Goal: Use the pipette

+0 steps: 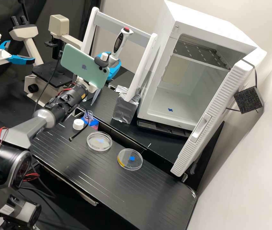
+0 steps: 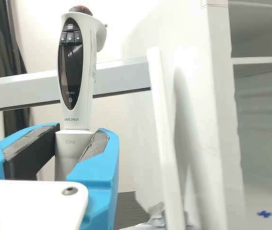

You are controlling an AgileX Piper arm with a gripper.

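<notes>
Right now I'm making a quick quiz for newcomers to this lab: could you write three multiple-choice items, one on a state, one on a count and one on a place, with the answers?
1. The door of the white cabinet is:
A) shut
B) open
C) missing

2. How many clear round dishes sit on the black bench?
A) two
B) three
C) five

3. Where is the pipette?
A) lying on the bench
B) inside the cabinet
C) upright in the gripper

Answers:
1. B: the door is swung out, and the shelf and the cabinet's floor are in plain sight.
2. A: one lies near the white cap, and a second dish holds something yellow at its edge.
3. C: the wrist view has the gripper closed on its lower part.
</notes>
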